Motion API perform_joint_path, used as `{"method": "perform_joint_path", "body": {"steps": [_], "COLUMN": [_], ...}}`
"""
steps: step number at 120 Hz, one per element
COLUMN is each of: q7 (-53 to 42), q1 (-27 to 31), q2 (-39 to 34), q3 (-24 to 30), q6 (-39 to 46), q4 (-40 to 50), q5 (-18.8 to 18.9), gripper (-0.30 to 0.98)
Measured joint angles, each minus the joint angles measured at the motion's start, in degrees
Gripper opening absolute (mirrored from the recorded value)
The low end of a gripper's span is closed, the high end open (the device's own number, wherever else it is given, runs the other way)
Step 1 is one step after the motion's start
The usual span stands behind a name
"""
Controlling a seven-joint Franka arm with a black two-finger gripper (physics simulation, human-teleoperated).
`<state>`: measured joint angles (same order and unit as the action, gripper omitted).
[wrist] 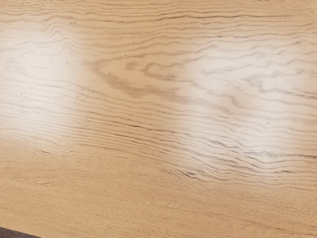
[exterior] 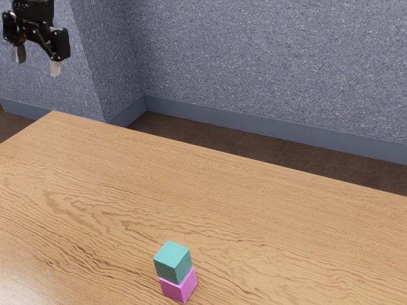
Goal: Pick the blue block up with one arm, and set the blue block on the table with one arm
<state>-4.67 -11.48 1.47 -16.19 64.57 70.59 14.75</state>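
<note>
Gripper [exterior: 38,63], fingers apart and empty, is well away from the pink block [exterior: 180,288], which supports the blue block [exterior: 172,260]; lifting and table [exterior: 267,216] placement remain.

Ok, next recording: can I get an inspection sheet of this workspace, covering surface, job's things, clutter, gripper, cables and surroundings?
Surface: wood-grain table, with pale glare patches in the wrist view.
Job's things: blue block, greenish in shade, resting on a pink block, not directly on the table.
Clutter: nothing seen.
Gripper: black gripper at the exterior view's upper left, open, nothing between its fingers, away from both blocks.
Cables: nothing seen.
Surroundings: speckled blue-grey wall, skirting, dark floor.
</note>
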Motion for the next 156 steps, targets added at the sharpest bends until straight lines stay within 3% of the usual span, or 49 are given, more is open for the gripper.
{"method": "perform_joint_path", "body": {"steps": [7, 22, 56, 123, 138, 156], "q7": [0.2, 0.8, 2.8, 10.2, 12.0, 13.8], "q1": [-1.2, -10.3, -10.8, -20.6, -20.9, -20.2], "q2": [3.9, 7.0, 10.3, -3.6, -6.9, -8.5], "q3": [0.2, 0.6, 0.0, -2.9, -2.1, -0.5], "q6": [3.0, 7.5, 20.0, 42.0, 43.9, 45.1], "q4": [1.1, 3.3, 12.5, 44.9, 50.1, 54.9], "q5": [-2.6, -5.4, -10.9, -21.9, -22.6, -20.8], "gripper": [0.69, 0.68, 0.69, 0.69, 0.69, 0.69]}}
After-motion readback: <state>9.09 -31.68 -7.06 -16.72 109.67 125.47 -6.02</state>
